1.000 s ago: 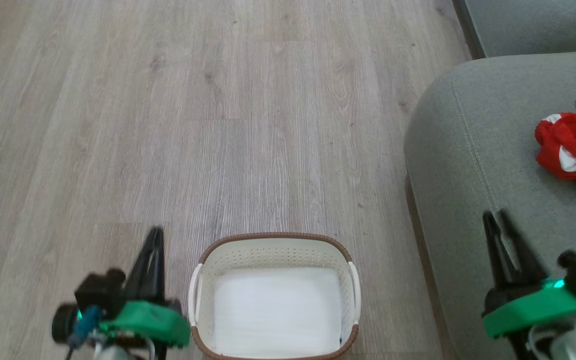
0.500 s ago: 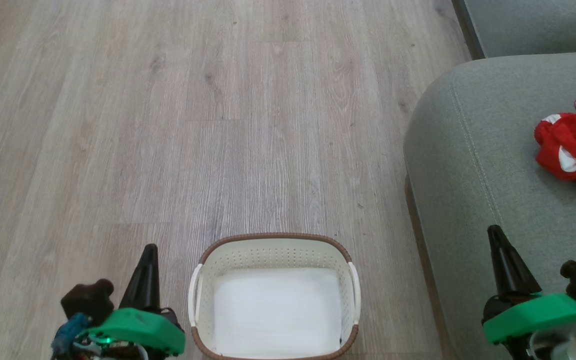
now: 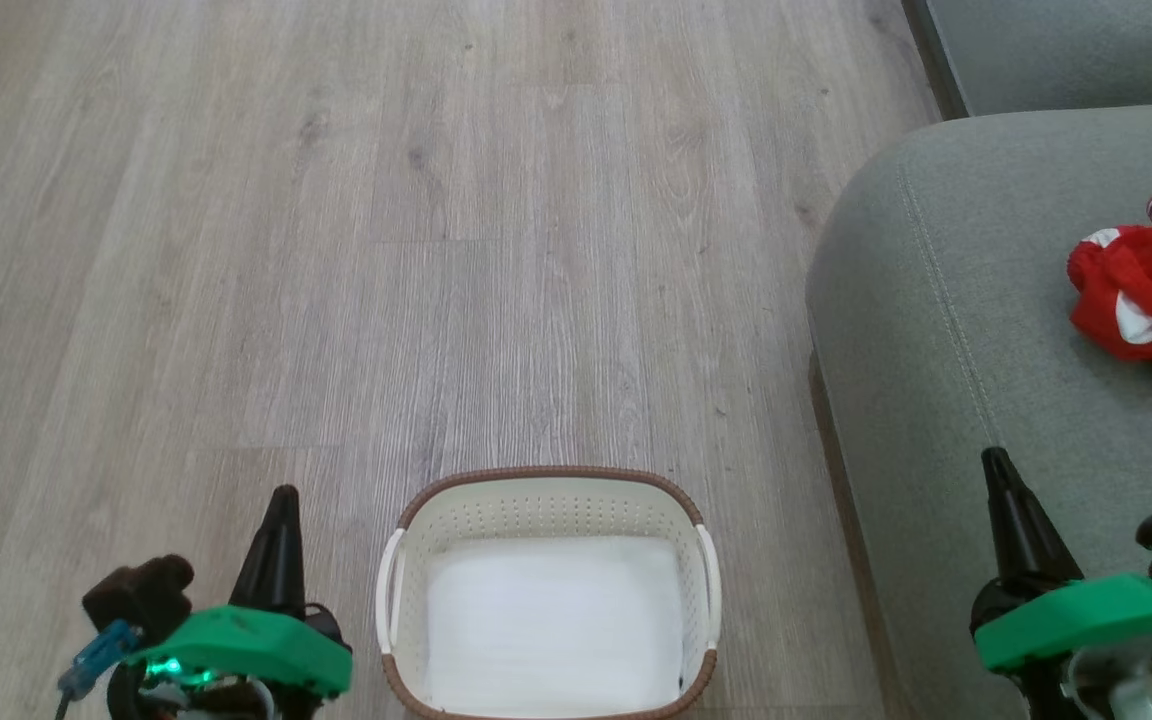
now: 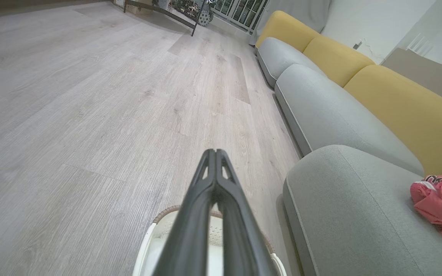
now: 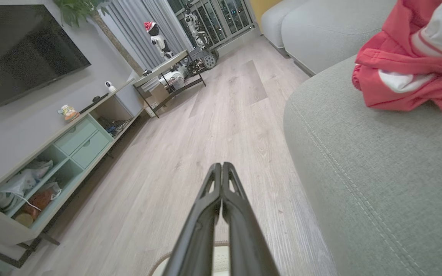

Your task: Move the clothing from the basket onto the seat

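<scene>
Head view, basket: the small cream-white perforated plastic basket with a brown woven-look rim [image 3: 548, 470] stands on the pale wood-plank floor [image 3: 336, 250] at 6 o'clock, its white bottom panel in plain view.
Head view, clothing: the crumpled bright red shiny clothing with white trim [image 3: 1146, 300] lies on the large grey-green upholstered seat [image 3: 946, 350] at 3 o'clock, well apart from the basket.
Head view, left gripper [image 3: 283, 497]: at 7 o'clock, near the basket's left side and apart from it.
Head view, right gripper [image 3: 994, 462]: at 5 o'clock, over the seat.
Left wrist view, left gripper: the dark fingers are pressed together, narrow, holding nothing. The basket rim is at 6 o'clock, the clothing at 4 o'clock, the yellow back cushions [image 4: 397, 103] at 2 o'clock.
Right wrist view, right gripper: the fingers are pressed together, holding nothing. The clothing is at 1 o'clock on the seat, the black wall screen [image 5: 21, 46] at 10 o'clock, the pale green cabinet [image 5: 63, 153] at 8 o'clock.
</scene>
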`<state>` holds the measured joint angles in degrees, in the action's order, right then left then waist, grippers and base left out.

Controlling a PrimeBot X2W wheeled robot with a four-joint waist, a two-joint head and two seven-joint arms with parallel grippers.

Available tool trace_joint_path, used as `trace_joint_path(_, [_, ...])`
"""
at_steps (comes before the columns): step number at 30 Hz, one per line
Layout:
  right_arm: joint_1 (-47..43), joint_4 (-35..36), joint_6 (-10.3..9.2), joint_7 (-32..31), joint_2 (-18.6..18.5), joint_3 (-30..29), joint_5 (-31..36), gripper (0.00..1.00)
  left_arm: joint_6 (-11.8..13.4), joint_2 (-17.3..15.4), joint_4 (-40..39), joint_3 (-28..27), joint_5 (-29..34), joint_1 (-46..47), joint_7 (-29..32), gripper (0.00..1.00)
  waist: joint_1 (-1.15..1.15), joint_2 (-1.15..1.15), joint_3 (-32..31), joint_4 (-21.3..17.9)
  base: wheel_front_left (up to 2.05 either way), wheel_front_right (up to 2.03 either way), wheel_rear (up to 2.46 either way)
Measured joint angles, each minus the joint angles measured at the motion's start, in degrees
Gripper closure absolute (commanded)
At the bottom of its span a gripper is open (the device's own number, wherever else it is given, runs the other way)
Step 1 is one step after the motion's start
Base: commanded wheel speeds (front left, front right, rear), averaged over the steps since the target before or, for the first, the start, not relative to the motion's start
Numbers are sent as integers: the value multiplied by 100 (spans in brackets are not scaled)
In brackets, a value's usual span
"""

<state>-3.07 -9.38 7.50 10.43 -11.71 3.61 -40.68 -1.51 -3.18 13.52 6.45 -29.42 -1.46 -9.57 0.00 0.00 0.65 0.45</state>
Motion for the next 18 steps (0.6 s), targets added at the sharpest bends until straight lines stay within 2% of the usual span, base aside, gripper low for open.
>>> trace_joint_path(18, [68,-111,0,-296,121,-169,-968,100,-75,11,37,-194,-1138,42,305,100,0,0,-9,-8,0,0,0])
